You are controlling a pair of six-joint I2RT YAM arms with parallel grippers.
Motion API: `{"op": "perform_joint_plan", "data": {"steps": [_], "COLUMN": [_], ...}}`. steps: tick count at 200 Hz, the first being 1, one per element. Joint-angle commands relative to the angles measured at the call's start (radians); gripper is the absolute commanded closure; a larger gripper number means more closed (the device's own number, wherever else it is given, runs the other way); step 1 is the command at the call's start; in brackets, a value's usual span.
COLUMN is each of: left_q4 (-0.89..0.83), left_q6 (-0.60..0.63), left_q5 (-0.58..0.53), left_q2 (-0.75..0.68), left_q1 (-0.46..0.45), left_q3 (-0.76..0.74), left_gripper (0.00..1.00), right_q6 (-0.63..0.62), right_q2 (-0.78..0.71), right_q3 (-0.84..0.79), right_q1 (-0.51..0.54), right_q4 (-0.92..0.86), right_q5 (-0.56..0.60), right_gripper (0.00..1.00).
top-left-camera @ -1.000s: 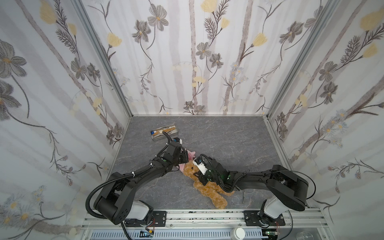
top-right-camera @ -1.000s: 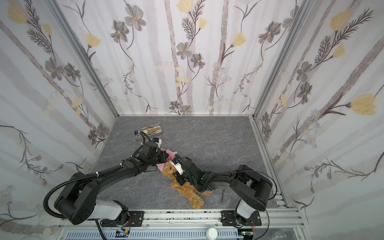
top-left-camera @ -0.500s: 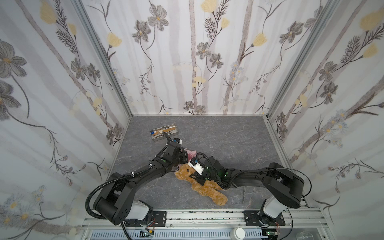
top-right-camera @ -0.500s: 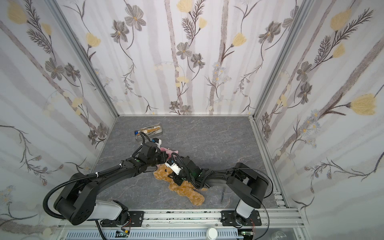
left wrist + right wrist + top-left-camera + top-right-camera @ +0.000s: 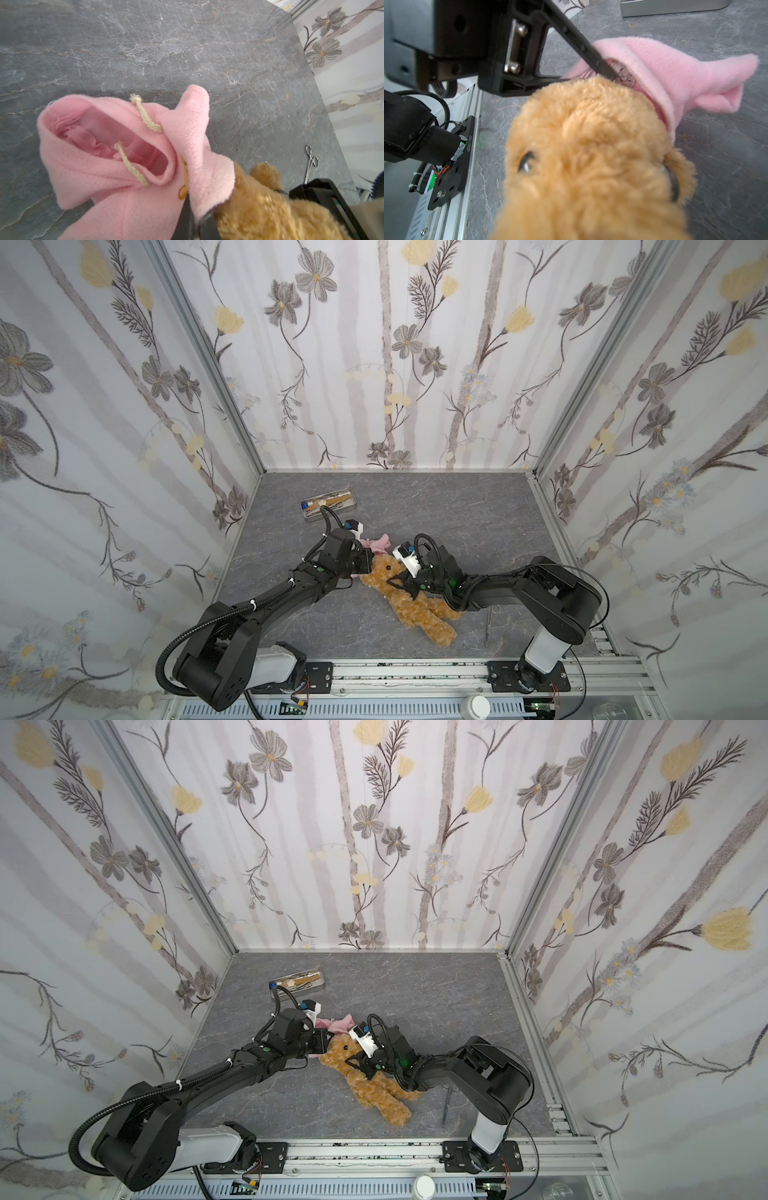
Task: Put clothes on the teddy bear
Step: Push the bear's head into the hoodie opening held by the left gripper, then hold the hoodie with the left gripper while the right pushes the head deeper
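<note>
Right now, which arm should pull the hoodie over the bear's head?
Left, probably: the right tool holds the teddy bear, while the left tool clamps the pink hoodie at its head.

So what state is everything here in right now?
teddy bear: lying down, undressed
pink hoodie: hem at the bear's head, not yet on
left gripper: jaws shut on the pink hoodie
right gripper: jaws shut on the teddy bear
metal tray: holding tools
forceps: lying flat, untouched

One teddy bear (image 5: 415, 601), one pink hoodie (image 5: 376, 543) with two cream drawstrings (image 5: 145, 116) — one metal tray (image 5: 345, 508), one pair of steel forceps (image 5: 488, 620) on the worktop (image 5: 457, 510) — and two black arms, left arm (image 5: 291, 597) and right arm (image 5: 519, 593).
</note>
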Motion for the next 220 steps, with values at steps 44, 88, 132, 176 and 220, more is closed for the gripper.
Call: {"op": "perform_joint_plan", "data": {"steps": [44, 88, 132, 176, 220], "left_q4": [0.020, 0.020, 0.021, 0.021, 0.021], "left_q6": [0.050, 0.047, 0.050, 0.029, -0.013], "left_q5": [0.038, 0.044, 0.069, 0.078, 0.067], "left_q2": [-0.013, -0.013, -0.014, -0.013, 0.030], "left_q1": [0.001, 0.001, 0.001, 0.001, 0.000], "left_q3": [-0.010, -0.010, -0.001, 0.022, 0.061], "left_gripper": [1.00, 1.00, 1.00, 1.00, 1.00], "right_q6": [0.200, 0.282, 0.345, 0.285, 0.123], "right_q2": [-0.002, 0.004, 0.033, 0.056, 0.034], "right_q3": [0.020, 0.045, 0.101, 0.129, 0.130], "right_q1": [-0.009, -0.008, -0.007, 0.037, 0.064], "right_q4": [0.033, -0.052, -0.161, -0.187, -0.150], "right_q5": [0.141, 0.230, 0.298, 0.336, 0.315], "right_gripper": [0.92, 0.94, 0.95, 0.96, 0.94]}}
